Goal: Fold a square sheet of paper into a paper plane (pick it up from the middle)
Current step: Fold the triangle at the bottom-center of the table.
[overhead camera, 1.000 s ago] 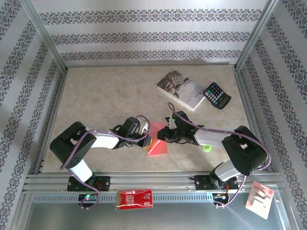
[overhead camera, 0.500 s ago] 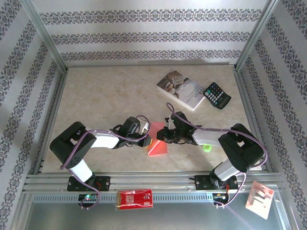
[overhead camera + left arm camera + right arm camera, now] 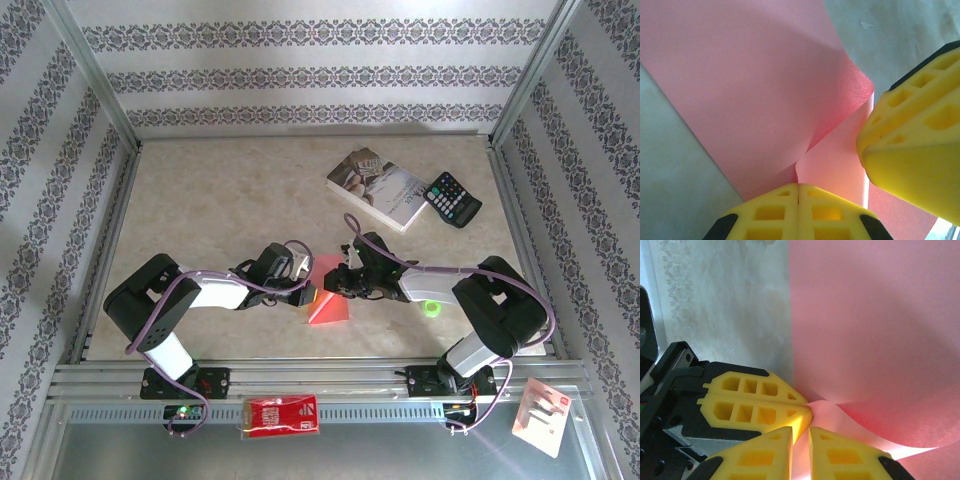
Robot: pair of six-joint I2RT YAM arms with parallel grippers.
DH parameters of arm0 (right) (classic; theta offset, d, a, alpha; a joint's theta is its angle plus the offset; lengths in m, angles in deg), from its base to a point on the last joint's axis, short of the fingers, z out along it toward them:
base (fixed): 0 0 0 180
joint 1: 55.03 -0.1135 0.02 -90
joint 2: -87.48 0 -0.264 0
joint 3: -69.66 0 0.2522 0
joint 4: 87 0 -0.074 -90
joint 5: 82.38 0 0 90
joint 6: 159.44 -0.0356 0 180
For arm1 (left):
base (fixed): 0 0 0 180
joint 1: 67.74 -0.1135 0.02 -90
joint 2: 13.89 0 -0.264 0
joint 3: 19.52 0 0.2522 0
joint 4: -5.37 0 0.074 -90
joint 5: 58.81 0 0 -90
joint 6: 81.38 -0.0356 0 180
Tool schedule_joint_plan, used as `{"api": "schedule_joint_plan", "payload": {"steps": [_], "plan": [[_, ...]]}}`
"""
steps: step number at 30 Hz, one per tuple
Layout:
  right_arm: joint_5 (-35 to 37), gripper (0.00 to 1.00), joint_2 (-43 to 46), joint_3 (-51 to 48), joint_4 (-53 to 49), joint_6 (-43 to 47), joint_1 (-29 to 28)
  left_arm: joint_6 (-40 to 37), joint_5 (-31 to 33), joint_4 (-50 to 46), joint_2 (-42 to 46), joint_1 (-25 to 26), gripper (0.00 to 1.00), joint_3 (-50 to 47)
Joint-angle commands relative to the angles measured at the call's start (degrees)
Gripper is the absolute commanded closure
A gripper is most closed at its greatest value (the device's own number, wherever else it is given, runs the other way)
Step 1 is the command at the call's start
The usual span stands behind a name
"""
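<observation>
On the worktop (image 3: 220, 200), only the left gripper (image 3: 798, 192) pinches the pink-red square paper sheet (image 3: 750, 85). The red packet (image 3: 281, 415) has print too small to read.

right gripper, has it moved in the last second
Yes, slightly: in the top view the right gripper has crept left, away from the small green object and toward the left gripper.

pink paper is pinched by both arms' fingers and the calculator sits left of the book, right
No: the calculator sits right of the book, as the top external view shows. The pink paper is pinched by the left fingers only.
</observation>
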Motion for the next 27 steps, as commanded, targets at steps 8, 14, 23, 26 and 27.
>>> {"api": "schedule_joint_plan", "payload": {"steps": [8, 14, 23, 26, 27], "plan": [[-0.76, 0.83, 2.63, -2.64, 2.23, -2.47, -1.29, -1.38, 7.35, -6.27, -3.59, 0.55, 1.00, -0.35], [-0.35, 0.83, 4.85, -5.29, 5.12, -3.51, -4.78, -1.27, 7.61, -6.60, -3.74, 0.55, 1.00, -0.39], [2.16, 0.85, 3.52, -5.96, 10.25, -4.96, -10.22, -0.75, 7.27, -7.30, -4.03, 0.55, 1.00, 0.11], [2.21, 0.85, 2.33, -5.79, 11.66, -5.58, -11.05, -0.74, 7.29, -7.57, -4.03, 0.55, 1.00, 0.03], [2.27, 0.85, 2.02, -5.84, 12.02, -5.80, -11.30, -0.65, 7.29, -7.59, -4.03, 0.55, 1.00, 0.07]]}}
